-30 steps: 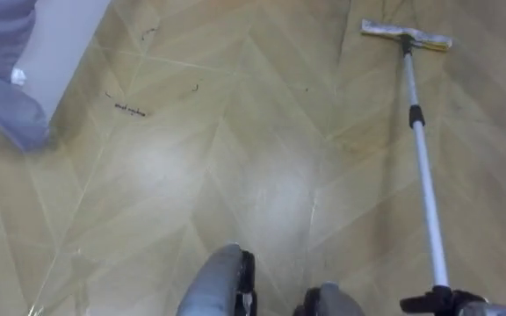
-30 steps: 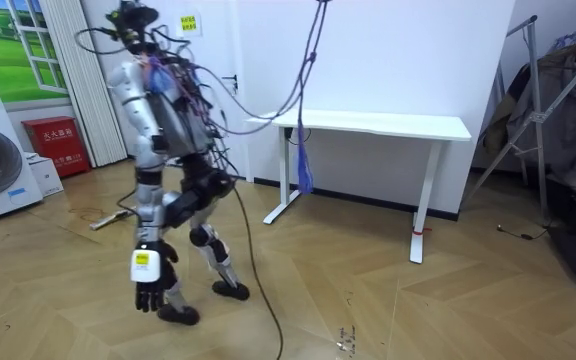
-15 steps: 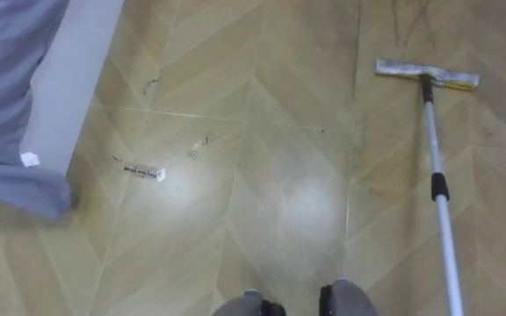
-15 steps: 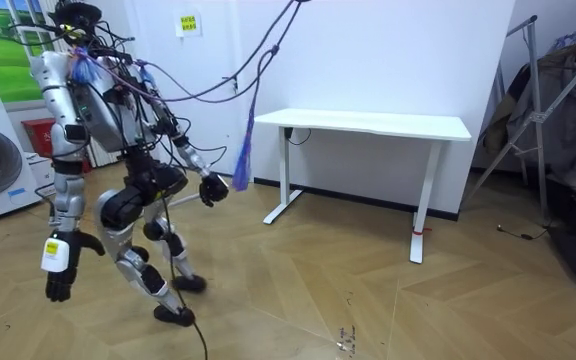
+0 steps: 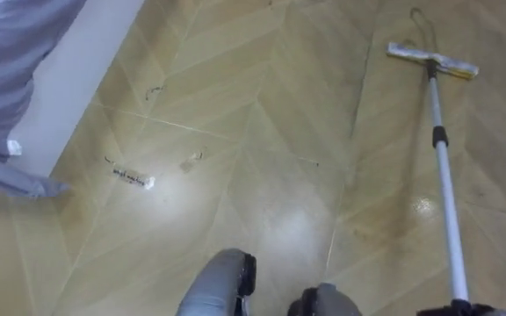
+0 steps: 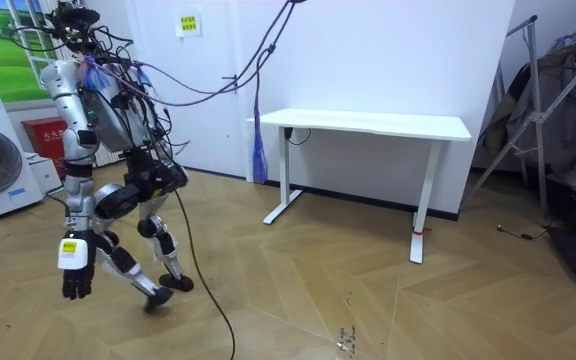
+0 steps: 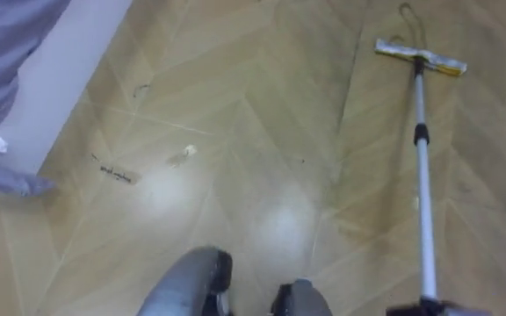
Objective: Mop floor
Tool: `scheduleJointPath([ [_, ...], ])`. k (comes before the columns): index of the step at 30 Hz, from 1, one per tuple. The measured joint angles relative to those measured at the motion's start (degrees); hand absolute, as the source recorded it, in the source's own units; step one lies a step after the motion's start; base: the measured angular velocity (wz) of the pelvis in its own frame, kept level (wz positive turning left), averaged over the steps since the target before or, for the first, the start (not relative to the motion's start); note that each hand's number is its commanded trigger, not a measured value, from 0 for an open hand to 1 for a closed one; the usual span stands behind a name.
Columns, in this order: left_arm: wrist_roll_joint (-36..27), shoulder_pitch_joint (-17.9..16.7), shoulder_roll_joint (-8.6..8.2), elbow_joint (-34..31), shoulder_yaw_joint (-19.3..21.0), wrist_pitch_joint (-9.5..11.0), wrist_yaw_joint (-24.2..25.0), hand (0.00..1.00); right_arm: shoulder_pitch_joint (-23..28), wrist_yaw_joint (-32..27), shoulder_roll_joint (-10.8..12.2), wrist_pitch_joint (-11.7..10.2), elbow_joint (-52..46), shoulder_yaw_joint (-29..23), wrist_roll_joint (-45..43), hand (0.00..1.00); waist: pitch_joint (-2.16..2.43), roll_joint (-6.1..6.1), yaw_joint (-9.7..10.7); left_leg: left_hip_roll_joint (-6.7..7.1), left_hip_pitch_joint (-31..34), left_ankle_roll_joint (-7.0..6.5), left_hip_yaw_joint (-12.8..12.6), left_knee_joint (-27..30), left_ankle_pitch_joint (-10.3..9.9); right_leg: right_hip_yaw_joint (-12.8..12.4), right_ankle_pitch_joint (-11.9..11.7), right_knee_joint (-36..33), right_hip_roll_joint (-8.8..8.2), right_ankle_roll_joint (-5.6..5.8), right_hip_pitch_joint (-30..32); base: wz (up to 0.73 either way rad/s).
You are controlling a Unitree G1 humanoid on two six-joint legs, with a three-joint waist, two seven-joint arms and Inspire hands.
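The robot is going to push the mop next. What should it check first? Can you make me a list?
1. Mop head flat on the floor: ok.
2. Right hand has hold of the pole: cannot tell, it sits at the picture's bottom edge.
3. Mop head on the dark marks: not ok, they lie well off to its left.
4. Left hand out of the way: ok, it hangs at the robot's side.
5. Grey cloth clear of the mop: ok, it is far over on the left.
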State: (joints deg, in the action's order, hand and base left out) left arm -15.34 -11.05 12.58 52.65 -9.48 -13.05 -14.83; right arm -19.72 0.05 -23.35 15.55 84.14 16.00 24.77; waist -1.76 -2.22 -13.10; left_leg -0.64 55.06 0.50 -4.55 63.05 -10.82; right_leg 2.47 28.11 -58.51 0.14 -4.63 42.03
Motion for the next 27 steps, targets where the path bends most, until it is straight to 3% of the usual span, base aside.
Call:
scheduleJointPath([
  [1,0.99,-0.8,-0.16,0.0,0.04,-0.08,0.98,0.0,0.94,0.27,0.0,0.02,0.0,0.85,-0.08,1.0,0.12,0.5,0.0,-0.24,-1.82,-0.01,0.38,-10.5,0.01,0.17,1.47,0.07,0.01,0.58,-1.43,0.0],
  [2,1.48,-1.21,-0.17,0.07,0.06,-0.17,1.43,0.0,1.79,0.35,-0.06,-0.05,-0.04,0.96,-0.09,1.0,0.04,0.85,0.11,-0.5,-2.16,-2.06,-0.13,-11.75,-0.55,0.3,2.33,0.09,-0.16,0.9,-2.17,0.14],
  [3,1.49,-1.1,-0.31,0.21,0.15,-0.56,1.87,0.0,4.32,0.52,-0.21,-0.2,-0.09,1.0,-0.35,1.0,0.22,1.57,0.64,-0.1,-2.86,-4.63,-0.43,-11.47,-2.43,0.82,3.38,1.09,-0.69,2.1,-3.68,0.26],
  [4,1.64,-0.89,-0.46,0.18,0.15,-0.59,1.97,0.0,5.61,0.49,-0.33,-0.26,0.06,1.0,-0.59,1.0,0.23,2.06,1.08,0.41,-3.24,-5.65,-0.54,-11.58,-3.22,1.3,3.68,1.83,-1.23,2.57,-4.52,0.48],
  [6,2.86,0.05,-1.42,0.31,0.2,-0.25,1.96,0.0,12.04,0.03,-0.62,-0.75,0.57,2.16,-0.43,1.0,0.52,2.81,2.39,2.88,-5.24,-8.2,-2.25,-11.77,-5.84,2.12,4.14,-0.05,-5.05,4.23,-5.82,0.43],
  [7,3.24,0.61,-1.9,0.35,0.39,0.53,1.92,0.0,15.03,-0.26,-0.52,-1.35,0.56,2.89,0.09,1.0,0.61,3.01,3.33,4.24,-6.21,-9.06,-2.84,-11.05,-7.66,2.01,2.28,-4.84,-6.47,5.62,-4.63,0.24],
  [8,3.63,0.87,-2.15,0.49,0.51,0.91,1.89,0.0,16.4,-0.48,-0.42,-1.66,0.54,2.9,0.09,1.0,0.86,3.56,3.77,4.66,-6.59,-9.5,-2.86,-10.44,-8.71,1.96,0.8,-7.38,-7.1,6.12,-3.91,0.18],
  [10,3.83,2.39,-2.56,1.32,0.41,2.62,1.78,0.0,20.07,-1.84,1.13,-1.94,-0.49,2.89,0.1,1.0,1.72,5.02,6.03,5.89,-8.01,-10.66,-2.1,-9.17,-11.33,0.45,-5.95,-14.99,-7.35,6.66,-0.77,0.17],
  [12,3.77,4.21,-2.9,1.28,0.42,3.38,1.4,0.0,20.8,-2.64,3.08,-3.22,-0.66,2.83,1.5,1.0,1.64,5.72,8.23,6.72,-8.88,-11.0,-0.97,-10.03,-11.98,-0.29,-6.43,-16.14,-6.58,6.99,1.61,0.26],
  [13,3.58,5.16,-3.2,1.2,0.35,3.83,1.34,0.0,20.85,-3.4,4.36,-3.85,-0.86,2.82,2.22,1.0,1.51,5.92,9.47,7.47,-9.66,-11.03,-0.4,-11.29,-11.98,-1.14,-6.15,-14.63,-5.88,7.38,3.72,0.3],
  [15,3.67,5.28,-3.5,0.5,0.2,4.0,1.33,0.0,21.05,-4.54,6.21,-4.16,-1.03,2.75,3.1,1.0,1.51,5.95,9.86,7.58,-11.37,-11.0,-0.08,-13.08,-11.99,-2.32,-5.72,-7.97,-4.25,7.34,6.0,0.12],
  [17,3.68,4.98,-3.51,0.55,0.11,3.97,1.1,0.0,21.03,-5.58,7.63,-4.18,-1.22,2.23,3.41,1.0,1.27,5.59,9.81,7.62,-13.27,-10.59,0.11,-14.38,-12.24,-2.48,-6.28,1.52,-3.52,6.54,6.83,0.0],
  [18,3.67,4.75,-3.49,1.08,0.11,3.79,0.5,0.0,20.96,-5.99,8.11,-4.15,-1.64,1.34,3.43,1.0,1.12,5.34,9.74,7.62,-14.6,-10.23,0.34,-14.8,-12.89,-1.74,-7.99,7.59,-3.07,5.36,6.76,0.03],
  [20,3.71,4.5,-3.53,2.15,0.22,2.68,-0.09,0.0,20.56,-6.23,8.12,-3.75,-1.87,-0.03,3.1,1.0,1.16,5.39,9.28,7.41,-16.19,-9.39,1.1,-14.18,-14.65,-0.08,-11.42,9.12,-3.03,3.47,5.53,0.04],
  [23,3.54,3.85,-2.61,2.04,0.31,1.32,-0.55,0.0,15.48,-5.7,6.85,-1.29,-1.52,-1.95,2.68,1.0,0.82,4.7,7.46,6.04,-16.99,-7.16,1.32,-11.52,-16.54,2.66,-8.83,7.61,-2.78,1.05,4.11,-0.09],
  [24,2.68,3.73,-1.99,1.86,0.26,1.0,-1.08,0.0,13.16,-4.96,5.77,-0.84,-1.34,-2.13,2.9,1.0,0.65,4.13,6.81,5.18,-15.71,-5.85,0.25,-6.68,-16.22,2.47,-6.81,5.81,-2.63,0.71,3.91,-0.04],
  [25,0.82,3.15,-1.02,0.35,0.19,0.68,-1.81,0.0,10.61,-4.35,4.67,-0.68,-0.54,-2.13,3.19,1.0,0.47,3.27,5.65,3.45,-12.33,-1.77,-0.45,1.76,-13.35,1.78,-4.89,3.31,-1.5,0.49,4.04,-0.09],
  [26,-0.31,2.46,-0.42,-0.39,0.05,0.58,-2.25,0.0,9.4,-4.05,4.16,-0.66,-0.37,-2.04,3.29,1.0,0.55,2.74,4.82,2.97,-10.46,-0.13,-0.53,6.1,-10.99,1.3,-3.95,1.95,-0.9,0.47,4.18,-0.31],
  [27,-2.11,0.64,0.71,-2.58,0.03,0.58,-2.7,0.0,6.99,-3.26,3.0,-0.63,-0.53,-1.79,3.77,1.0,0.32,1.1,3.46,1.97,-7.02,0.78,-0.81,13.32,-4.47,0.07,-2.1,-0.68,-0.15,-0.15,4.17,-0.44],
])
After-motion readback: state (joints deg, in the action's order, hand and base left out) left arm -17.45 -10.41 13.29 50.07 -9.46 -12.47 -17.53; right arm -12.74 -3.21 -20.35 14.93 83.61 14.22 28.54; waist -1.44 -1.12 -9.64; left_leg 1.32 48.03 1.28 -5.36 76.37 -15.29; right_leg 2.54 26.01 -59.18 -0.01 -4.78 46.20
